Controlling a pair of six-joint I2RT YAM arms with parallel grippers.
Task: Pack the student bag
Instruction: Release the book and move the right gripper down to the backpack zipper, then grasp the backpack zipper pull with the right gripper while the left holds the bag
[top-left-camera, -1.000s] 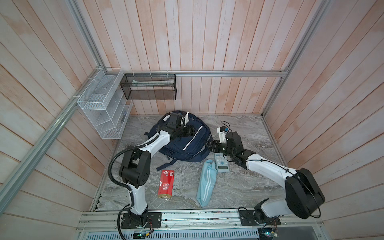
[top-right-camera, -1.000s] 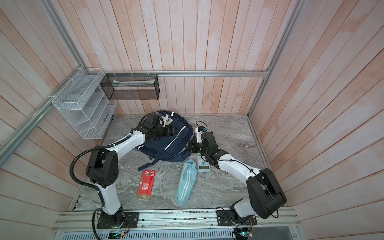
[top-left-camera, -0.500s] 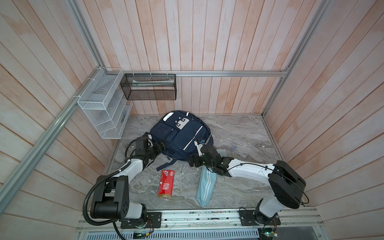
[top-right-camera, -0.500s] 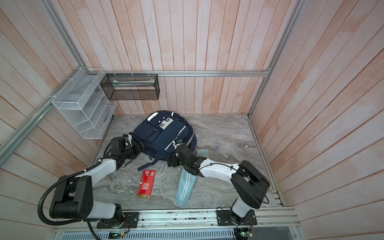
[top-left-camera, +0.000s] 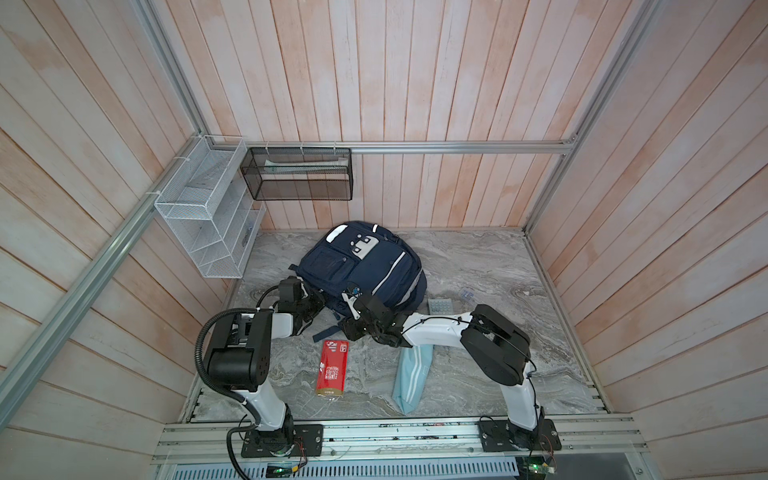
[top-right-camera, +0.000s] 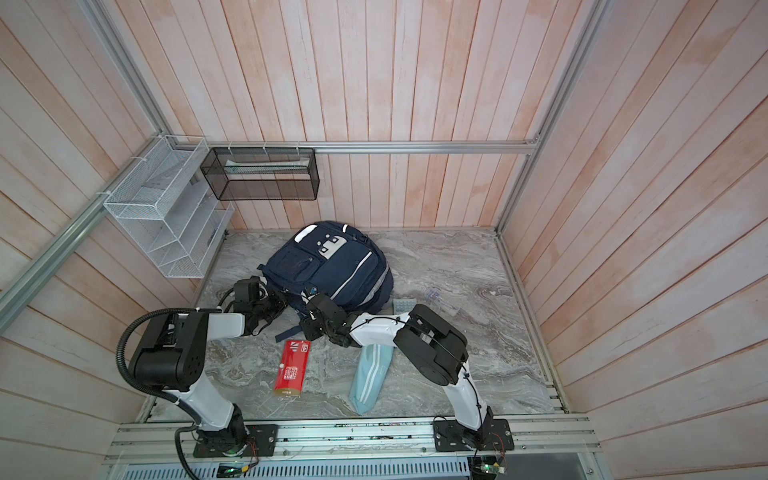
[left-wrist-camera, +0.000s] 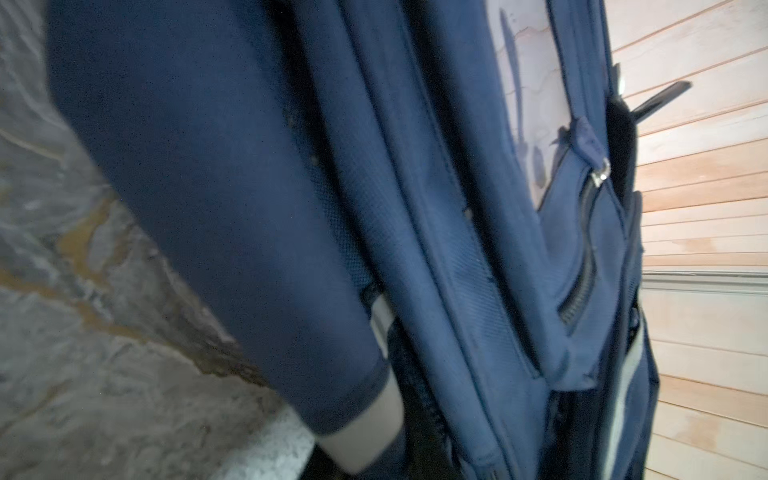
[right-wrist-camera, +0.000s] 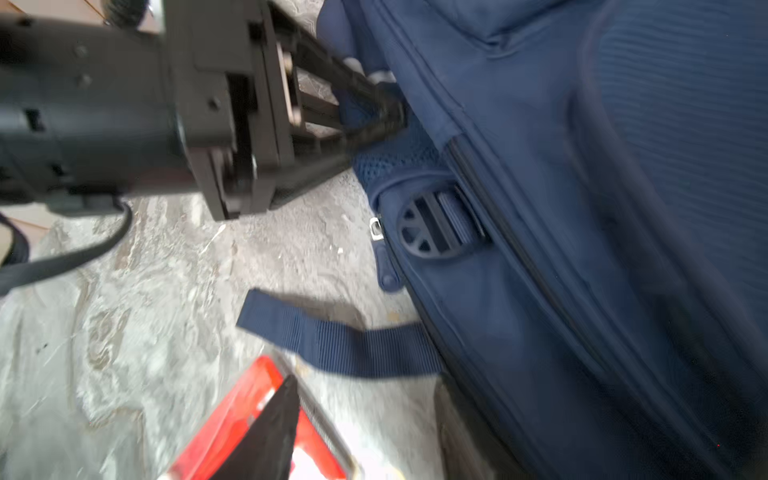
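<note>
The student bag (top-left-camera: 365, 266) (top-right-camera: 332, 270), navy with white stripes, lies front-up at the back middle of the marble floor. My left gripper (top-left-camera: 319, 301) (top-right-camera: 281, 302) is at its near-left edge. In the right wrist view the left gripper (right-wrist-camera: 380, 112) is shut, pinching navy fabric of the bag (right-wrist-camera: 582, 208). The left wrist view is filled by the bag (left-wrist-camera: 457, 208). My right gripper (top-left-camera: 348, 331) (top-right-camera: 310, 330) is low at the bag's near edge, beside a loose strap (right-wrist-camera: 332, 340). Its fingers (right-wrist-camera: 266, 432) stand apart over bare marble, holding nothing.
A red pack (top-left-camera: 332, 368) (top-right-camera: 292, 370) and a light-blue striped pouch (top-left-camera: 411, 380) (top-right-camera: 370, 382) lie in front of the bag. A grey calculator (top-left-camera: 440, 306) lies right of it. A white wire rack (top-left-camera: 208, 224) and a black mesh basket (top-left-camera: 299, 174) hang at the back left.
The left arm came off the bag's top, swung to its near-left edge and closed on the fabric. The right arm moved from the bag's right side to its near edge.
</note>
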